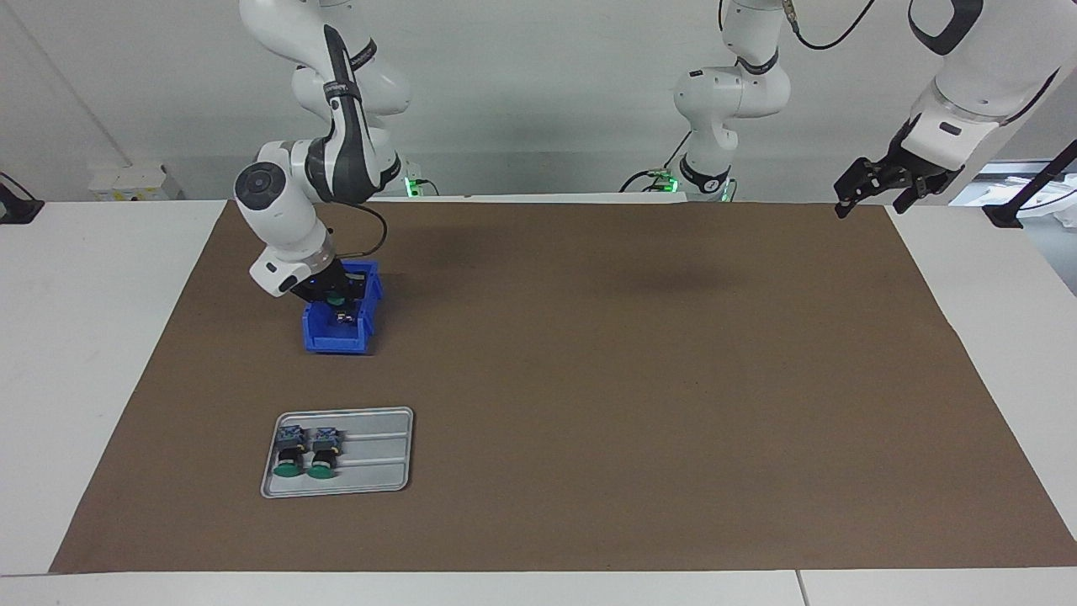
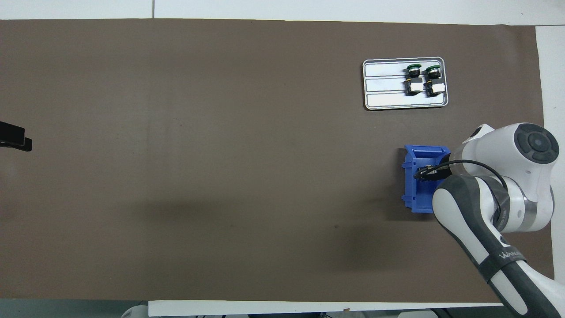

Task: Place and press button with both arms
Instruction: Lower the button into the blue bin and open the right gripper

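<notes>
My right gripper [image 1: 336,305] is down inside a blue bin [image 1: 338,342] near the right arm's end of the table. A green cap of a button [image 1: 335,296] shows at its tips. I cannot tell whether it grips the button. In the overhead view the right arm's wrist covers part of the bin [image 2: 417,194]. Two more buttons [image 1: 290,459] [image 1: 322,459] lie side by side in a grey tray [image 1: 395,421], farther from the robots than the bin. My left gripper [image 1: 873,202] waits open and empty, raised over the table's edge at the left arm's end.
A brown mat [image 1: 589,379] covers most of the white table. The tray [image 2: 384,101] has ridged lanes, and its part toward the left arm holds nothing. Only a part of the left gripper shows in the overhead view.
</notes>
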You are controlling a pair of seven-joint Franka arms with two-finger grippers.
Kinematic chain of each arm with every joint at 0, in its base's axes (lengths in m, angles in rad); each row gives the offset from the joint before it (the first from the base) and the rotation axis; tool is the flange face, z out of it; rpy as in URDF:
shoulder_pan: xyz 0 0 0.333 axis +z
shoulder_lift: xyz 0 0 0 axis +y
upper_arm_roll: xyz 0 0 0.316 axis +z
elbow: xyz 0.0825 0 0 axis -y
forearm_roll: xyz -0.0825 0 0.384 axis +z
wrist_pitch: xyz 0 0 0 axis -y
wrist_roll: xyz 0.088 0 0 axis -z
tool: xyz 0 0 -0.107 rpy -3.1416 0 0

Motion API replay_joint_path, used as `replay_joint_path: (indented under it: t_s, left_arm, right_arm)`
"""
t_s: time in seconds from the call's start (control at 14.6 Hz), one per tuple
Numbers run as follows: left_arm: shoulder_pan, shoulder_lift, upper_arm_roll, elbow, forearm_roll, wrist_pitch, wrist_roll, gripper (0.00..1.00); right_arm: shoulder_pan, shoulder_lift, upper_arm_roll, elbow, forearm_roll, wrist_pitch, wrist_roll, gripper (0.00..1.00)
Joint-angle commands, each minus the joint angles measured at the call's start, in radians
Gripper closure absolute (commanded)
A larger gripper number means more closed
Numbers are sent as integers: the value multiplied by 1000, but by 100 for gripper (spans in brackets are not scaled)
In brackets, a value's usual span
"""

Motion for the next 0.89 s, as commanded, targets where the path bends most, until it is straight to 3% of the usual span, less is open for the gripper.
replay_joint_path:
  t_s: [0.0, 0.14, 0.62, 0.76, 0.82]
  left_arm:
    - [-2, -25, -4, -19, 10, -18, 0, 0]
    - [-2, -25, -4, -19, 10, -18, 2, 0]
    - [-2, -28, -4, -19, 10, -27, 0, 0]
    - [-2, -29, -4, -19, 10, -31, 0, 0]
    - [-2, -31, -4, -19, 10, -34, 0, 0]
  right_arm:
    - [-14, -5, 7, -3, 13, 0, -32, 59]
    - [-14, -5, 7, 6, 11, -5, -32, 52]
    - [-14, -20, 7, 80, 7, -112, -31, 43]
    - [-17, -31, 7, 139, 5, -181, -31, 29]
    - [-17, -39, 7, 172, 5, -201, -32, 7]
